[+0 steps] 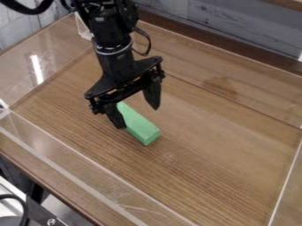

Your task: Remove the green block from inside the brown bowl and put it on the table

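The green block [140,129] lies flat on the brown wood-grain table [224,150], running from upper left to lower right near the middle. My black gripper [129,104] hangs over the block's upper-left end, pointing down, jaws open. One fingertip [109,114] is left of the block and the other [153,97] is to its right. The arm covers the block's far end. No brown bowl is in view.
Low clear acrylic walls [71,172] edge the tabletop on all sides. A small clear stand [85,26] sits at the back left corner. A grey plank wall lies behind.
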Available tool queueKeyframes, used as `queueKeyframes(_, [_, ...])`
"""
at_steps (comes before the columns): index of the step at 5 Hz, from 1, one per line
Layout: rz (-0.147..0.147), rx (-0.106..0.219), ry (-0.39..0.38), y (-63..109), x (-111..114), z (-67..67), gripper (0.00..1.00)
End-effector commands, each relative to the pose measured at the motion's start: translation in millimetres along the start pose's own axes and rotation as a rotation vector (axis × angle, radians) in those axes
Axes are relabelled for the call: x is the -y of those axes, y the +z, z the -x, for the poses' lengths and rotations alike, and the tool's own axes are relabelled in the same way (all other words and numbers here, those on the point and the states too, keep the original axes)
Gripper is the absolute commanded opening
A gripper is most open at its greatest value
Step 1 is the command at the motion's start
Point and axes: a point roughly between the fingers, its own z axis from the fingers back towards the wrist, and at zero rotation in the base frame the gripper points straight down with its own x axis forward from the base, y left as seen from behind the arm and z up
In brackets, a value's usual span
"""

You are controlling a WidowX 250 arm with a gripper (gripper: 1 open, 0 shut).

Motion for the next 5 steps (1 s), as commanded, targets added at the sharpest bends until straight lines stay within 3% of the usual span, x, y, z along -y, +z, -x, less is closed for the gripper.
queueKeyframes(1, [0.05,0.025,0.041,3.9,4,-4.6,1.0])
queueKeyframes(5, [0.099,0.036,0.13,-14.0,8,-7.1,1.0])
